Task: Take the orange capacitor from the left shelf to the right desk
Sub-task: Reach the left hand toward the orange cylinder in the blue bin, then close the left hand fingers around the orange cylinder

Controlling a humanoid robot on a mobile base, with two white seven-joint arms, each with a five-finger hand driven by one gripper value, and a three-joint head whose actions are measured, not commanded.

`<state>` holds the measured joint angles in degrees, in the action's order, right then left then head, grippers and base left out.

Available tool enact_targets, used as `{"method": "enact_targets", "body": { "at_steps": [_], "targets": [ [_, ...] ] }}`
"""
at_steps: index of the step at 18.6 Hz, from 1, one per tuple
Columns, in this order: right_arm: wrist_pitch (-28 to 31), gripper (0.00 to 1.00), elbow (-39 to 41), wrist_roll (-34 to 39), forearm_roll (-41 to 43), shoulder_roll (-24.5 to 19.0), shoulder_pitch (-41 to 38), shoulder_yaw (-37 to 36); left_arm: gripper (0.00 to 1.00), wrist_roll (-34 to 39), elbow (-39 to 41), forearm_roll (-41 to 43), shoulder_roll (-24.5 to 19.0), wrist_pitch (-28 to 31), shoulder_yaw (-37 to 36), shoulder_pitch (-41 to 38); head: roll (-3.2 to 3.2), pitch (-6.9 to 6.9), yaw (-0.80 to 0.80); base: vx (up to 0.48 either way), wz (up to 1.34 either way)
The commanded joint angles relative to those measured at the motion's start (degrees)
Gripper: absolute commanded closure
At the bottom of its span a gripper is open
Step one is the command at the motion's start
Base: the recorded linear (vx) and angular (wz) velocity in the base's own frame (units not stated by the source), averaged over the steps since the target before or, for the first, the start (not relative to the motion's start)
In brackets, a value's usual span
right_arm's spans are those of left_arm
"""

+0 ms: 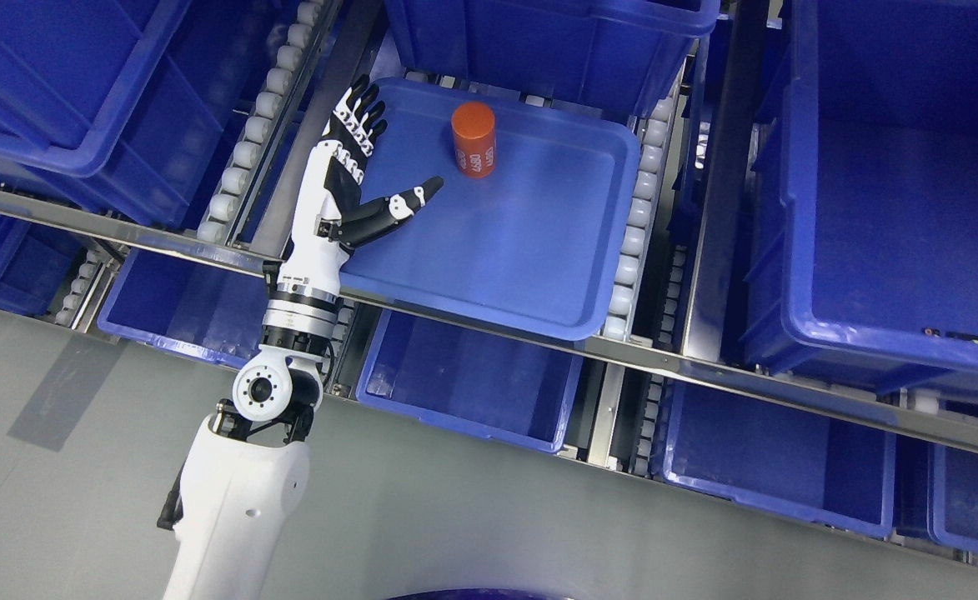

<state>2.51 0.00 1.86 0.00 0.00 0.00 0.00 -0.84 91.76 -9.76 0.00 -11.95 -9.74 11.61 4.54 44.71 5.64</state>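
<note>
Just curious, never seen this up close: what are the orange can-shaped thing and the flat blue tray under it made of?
The orange capacitor looks wrapped in a smooth, slightly glossy sleeve, likely plastic, with white printing. The blue tray appears to be moulded plastic: rounded rim, soft sheen.

I see my left arm (243, 492) rising from the lower left, white forearm stretched upward. The left hand (355, 171) is flat and relaxed, four black fingers (362, 112) pointing up, thumb (401, 204) splayed out rightward, holding nothing.
</note>
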Motion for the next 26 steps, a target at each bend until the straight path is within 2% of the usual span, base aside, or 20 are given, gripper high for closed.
{"method": "enact_targets", "body": {
  "at_steps": [1, 6, 8, 10, 12, 14, 18, 26],
  "targets": [
    [0.04, 0.00, 1.93, -0.01, 0.00, 1.00, -0.09, -0.61, 0.00, -0.74, 1.67, 0.01, -1.00, -0.97, -0.20, -2.38, 0.00, 0.00, 0.00, 0.094, 0.00],
    [0.04, 0.00, 1.93, -0.01, 0.00, 1.00, -0.09, -0.61, 0.00, -1.01, 0.62, 0.79, -2.19, 0.08, -0.80, -1.51, 0.00, 0.00, 0.00, 0.080, 0.00],
    [0.04, 0.00, 1.93, -0.01, 0.00, 1.00, -0.09, -0.61, 0.00, -2.49, -2.09, 3.16, -3.34, 2.01, -1.42, 1.64, 0.00, 0.00, 0.00, 0.043, 0.00],
    [-0.05, 0.00, 1.93, -0.01, 0.00, 1.00, -0.09, -0.61, 0.01, -6.88, -4.30, 4.75, -3.43, 7.43, -2.39, 5.33, 0.00, 0.00, 0.00, 0.027, 0.00],
    [0.04, 0.00, 1.93, -0.01, 0.00, 1.00, -0.09, -0.61, 0.02, -7.69, -4.39, 4.75, -3.08, 14.81, -2.30, 8.94, 0.00, 0.00, 0.00, 0.010, 0.00],
    [0.04, 0.00, 1.93, -0.01, 0.00, 1.00, -0.09, -0.61, 0.02, -7.69, -4.91, 4.93, -2.99, 19.05, -2.30, 11.49, 0.00, 0.00, 0.00, 0.000, 0.00],
    [0.04, 0.00, 1.93, -0.01, 0.00, 1.00, -0.09, -0.61, 0.02, -7.95, -6.85, 6.16, -2.29, 19.68, -2.65, 14.14, 0.00, 0.00, 0.00, 0.000, 0.00],
    [-0.05, 0.00, 1.93, -0.01, 0.00, 1.00, -0.09, -0.61, 0.04, -9.27, -7.91, 6.16, -2.02, 19.77, -7.75, 14.32, 0.00, 0.00, 0.00, 0.000, 0.00]
  ]
}}
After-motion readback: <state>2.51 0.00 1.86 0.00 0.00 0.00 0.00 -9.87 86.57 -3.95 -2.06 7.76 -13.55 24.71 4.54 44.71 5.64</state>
